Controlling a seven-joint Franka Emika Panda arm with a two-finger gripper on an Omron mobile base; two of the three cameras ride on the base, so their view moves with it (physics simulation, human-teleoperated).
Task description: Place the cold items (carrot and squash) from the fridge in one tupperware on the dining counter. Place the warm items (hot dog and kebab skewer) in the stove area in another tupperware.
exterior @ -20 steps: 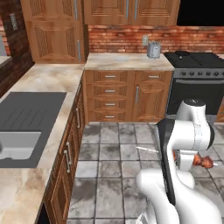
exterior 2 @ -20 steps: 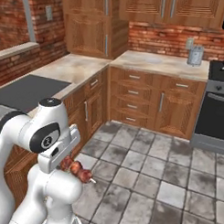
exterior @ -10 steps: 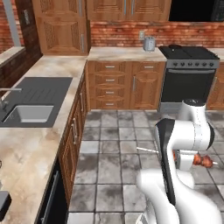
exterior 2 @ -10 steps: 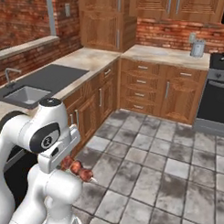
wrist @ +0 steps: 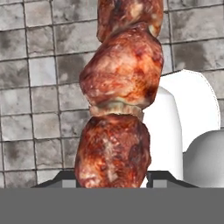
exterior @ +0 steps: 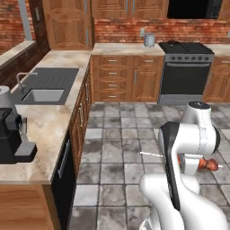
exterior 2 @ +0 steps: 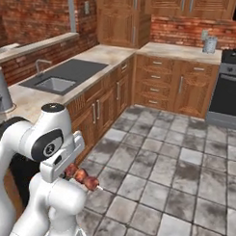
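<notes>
My gripper [wrist: 113,179] is shut on the kebab skewer [wrist: 118,109], several brown-red meat chunks on a thin stick. In the hand view the meat rises between the two dark fingertips [wrist: 65,180], over grey floor tiles. In the left base view the kebab skewer [exterior: 207,164] pokes out to the right of the folded white arm, and its bare stick end shows on the left. From the right base view the kebab skewer [exterior 2: 82,176] slopes down to the right from the gripper, above the floor.
A counter with a sink [exterior: 42,95] and a black coffee machine [exterior: 11,137] runs along the left. The stove [exterior: 186,49] and a grey canister [exterior: 149,39] stand at the back wall. Grey floor tiles [exterior: 117,134] lie open between them.
The base has driven, so the whole scene has shifted: the sink counter is farther away and the coffee machine has come into view. The arm still holds the skewer the same way.
</notes>
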